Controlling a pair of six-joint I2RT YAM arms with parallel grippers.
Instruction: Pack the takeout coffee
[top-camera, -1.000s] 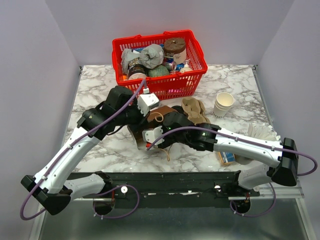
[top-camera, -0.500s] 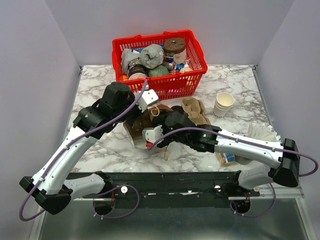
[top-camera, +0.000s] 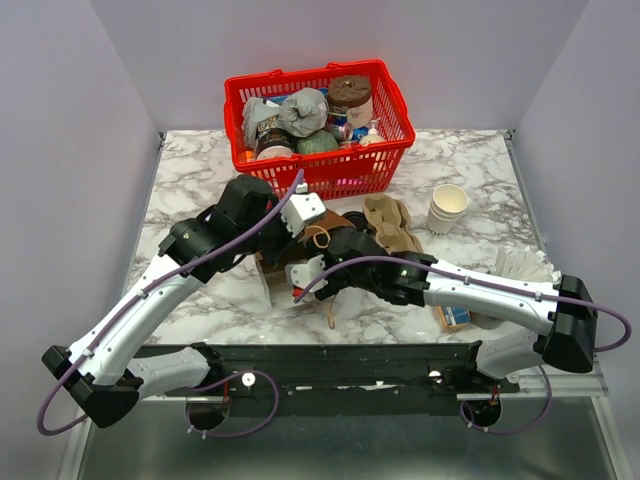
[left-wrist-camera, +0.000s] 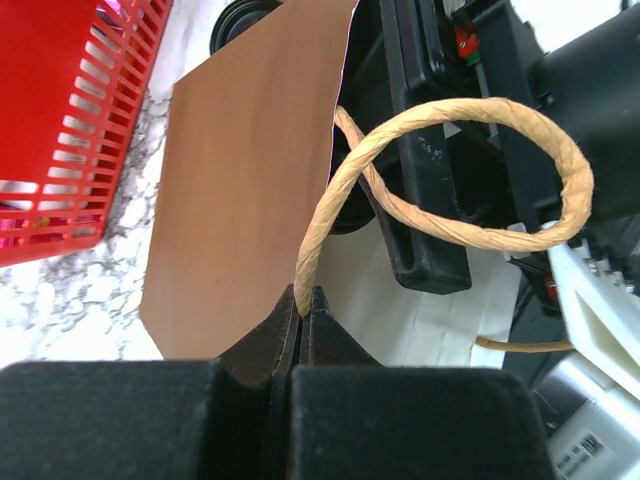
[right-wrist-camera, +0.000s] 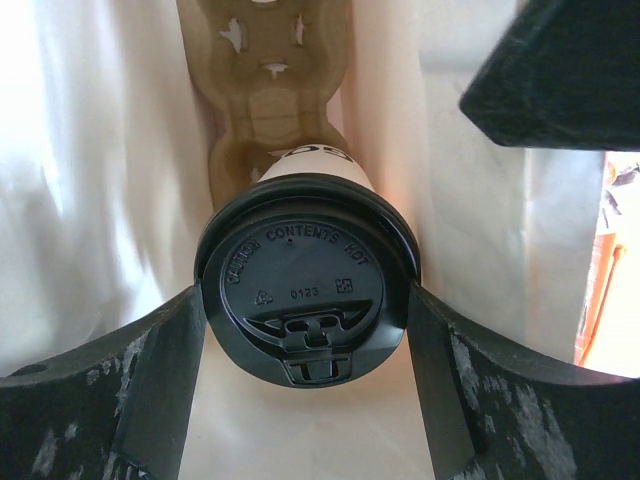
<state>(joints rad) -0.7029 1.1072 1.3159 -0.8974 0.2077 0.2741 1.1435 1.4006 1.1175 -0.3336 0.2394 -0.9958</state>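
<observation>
Now L gripper (left-wrist-camera: 303, 300) sits further right vs half a sec ago, pinched tight on bag's (left-wrist-camera: 240, 200) twine handle (left-wrist-camera: 480, 106). R gripper (right-wrist-camera: 305, 298), spread wide, clasps takeout coffee (right-wrist-camera: 305, 250) by lid, inside bag, cardboard carrier (right-wrist-camera: 265, 90) just beyond.

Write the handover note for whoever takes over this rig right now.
Left gripper: shut on the twisted handle of the brown paper bag, holding that side up.
Right gripper: fingers clasp the takeout coffee by its lid, inside the bag, over the cardboard cup carrier.
Done: coffee is in the bag.
Left: seat it in the carrier (unclear whether it is seated), release, withdraw, drop the handle.
</observation>
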